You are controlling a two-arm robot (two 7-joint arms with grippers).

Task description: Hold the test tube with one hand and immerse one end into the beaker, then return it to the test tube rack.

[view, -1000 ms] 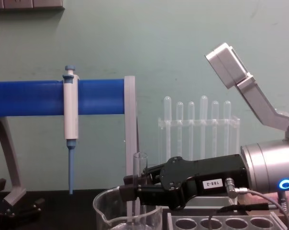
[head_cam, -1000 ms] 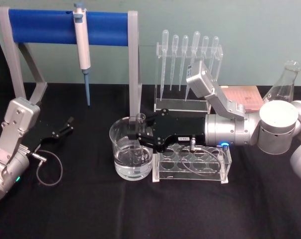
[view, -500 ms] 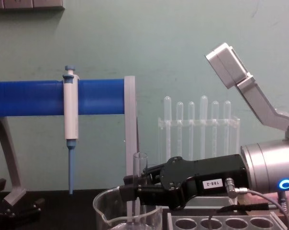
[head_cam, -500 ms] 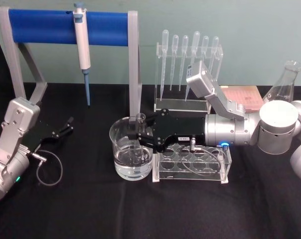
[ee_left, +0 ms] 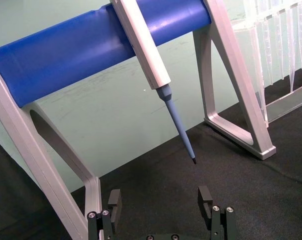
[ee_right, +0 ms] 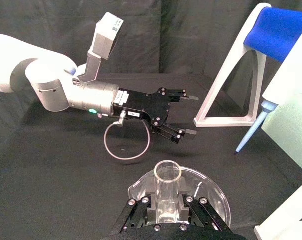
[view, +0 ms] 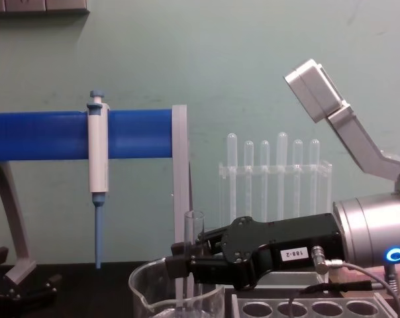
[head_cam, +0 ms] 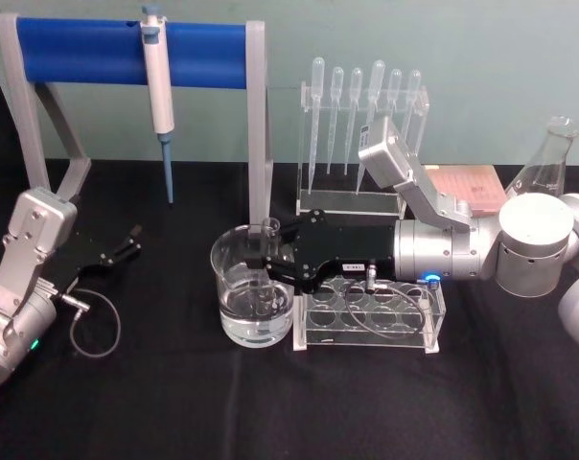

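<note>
The clear glass test tube (head_cam: 268, 251) stands upright inside the wide glass beaker (head_cam: 234, 299), its lower end down in the liquid. My right gripper (head_cam: 267, 259) is shut on the tube below its open rim, reaching in from the right over the beaker's edge. In the chest view the test tube (view: 194, 232) rises above the right gripper (view: 183, 260) and the beaker (view: 147, 285). The right wrist view looks down the test tube (ee_right: 168, 187) into the beaker (ee_right: 211, 197). My left gripper (head_cam: 127, 244) is held open above the black table at the left; the left gripper (ee_left: 161, 197) holds nothing.
A clear tube rack (head_cam: 405, 321) sits right beside the beaker under my right wrist. Behind stand a blue-barred stand (head_cam: 127, 53) holding a blue-tipped pipette (head_cam: 158, 96), a rack of plastic pipettes (head_cam: 361, 134) and a conical flask (head_cam: 548, 158).
</note>
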